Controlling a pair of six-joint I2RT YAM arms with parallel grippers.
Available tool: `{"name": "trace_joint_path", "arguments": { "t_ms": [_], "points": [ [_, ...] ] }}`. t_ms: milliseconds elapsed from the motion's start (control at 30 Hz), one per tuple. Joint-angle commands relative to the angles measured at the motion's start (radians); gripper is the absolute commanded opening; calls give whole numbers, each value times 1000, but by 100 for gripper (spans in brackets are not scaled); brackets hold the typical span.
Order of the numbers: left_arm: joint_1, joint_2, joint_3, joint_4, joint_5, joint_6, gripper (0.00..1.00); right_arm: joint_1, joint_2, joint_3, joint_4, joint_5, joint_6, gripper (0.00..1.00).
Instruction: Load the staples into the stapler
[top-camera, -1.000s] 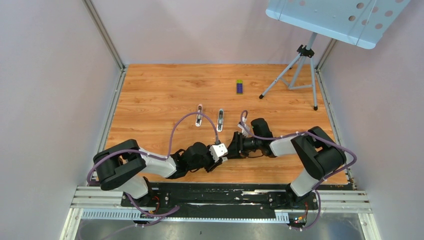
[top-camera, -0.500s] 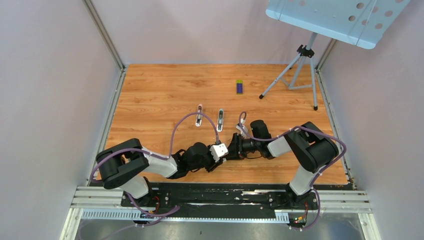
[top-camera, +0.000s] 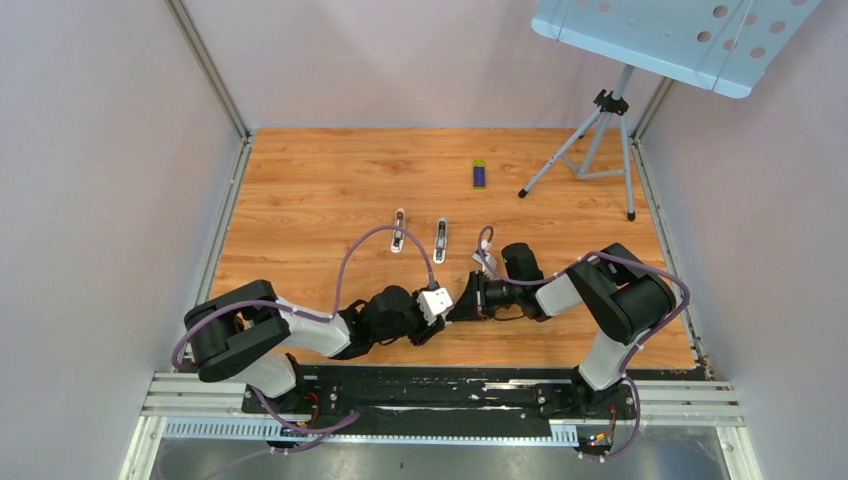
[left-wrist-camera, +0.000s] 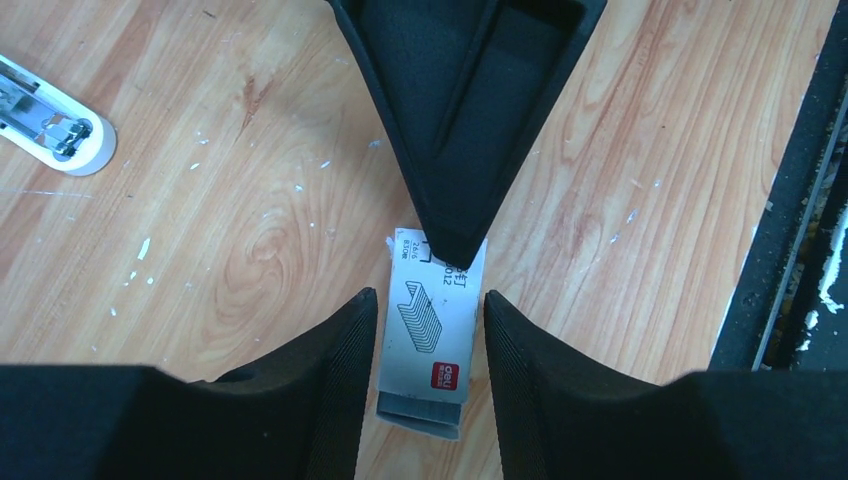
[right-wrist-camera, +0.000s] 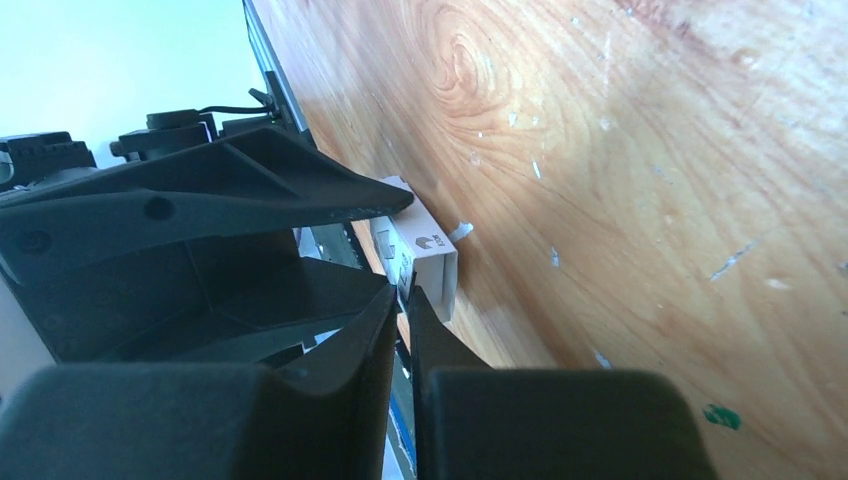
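The staples (left-wrist-camera: 425, 417) are a grey ridged block poking out of the near end of a small white paper sleeve (left-wrist-camera: 432, 330) lying on the wooden table. My left gripper (left-wrist-camera: 430, 298) is open, one finger on each side of the sleeve; the left finger is close to it and the right finger stands apart. My right gripper (right-wrist-camera: 402, 290) comes in from the far side and is shut on the sleeve's far end (right-wrist-camera: 425, 255). In the top view the two grippers meet tip to tip, left (top-camera: 443, 303) and right (top-camera: 463, 302). The white stapler (top-camera: 440, 238) lies further back.
A second white stapler part (top-camera: 398, 232) lies left of the first, and one rounded end shows in the left wrist view (left-wrist-camera: 55, 128). A purple-and-green little box (top-camera: 479, 173) lies far back. A tripod stand (top-camera: 600, 130) stands back right. The black base rail (left-wrist-camera: 800, 200) runs along the near edge.
My right gripper has shifted a little left and nearer, closing up against the left gripper, and its elbow has drawn in. The left arm has barely moved.
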Motion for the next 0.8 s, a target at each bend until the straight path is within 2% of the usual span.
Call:
{"name": "trace_joint_path", "arguments": {
  "t_ms": [0, 367, 567, 767],
  "points": [
    [-8, -69, -35, 0, 3, 19, 47, -5, 25, -18, 25, -18, -39, 11],
    [-6, -232, -67, -150, 3, 92, 54, -30, 36, -31, 54, -65, -70, 0],
    [-6, -232, -60, -225, 20, 111, 60, -30, 45, -38, 92, -91, -69, 0],
    [-6, -195, -36, -245, 6, 123, 60, -30, 61, -45, 119, -106, -60, 0]
  ]
}}
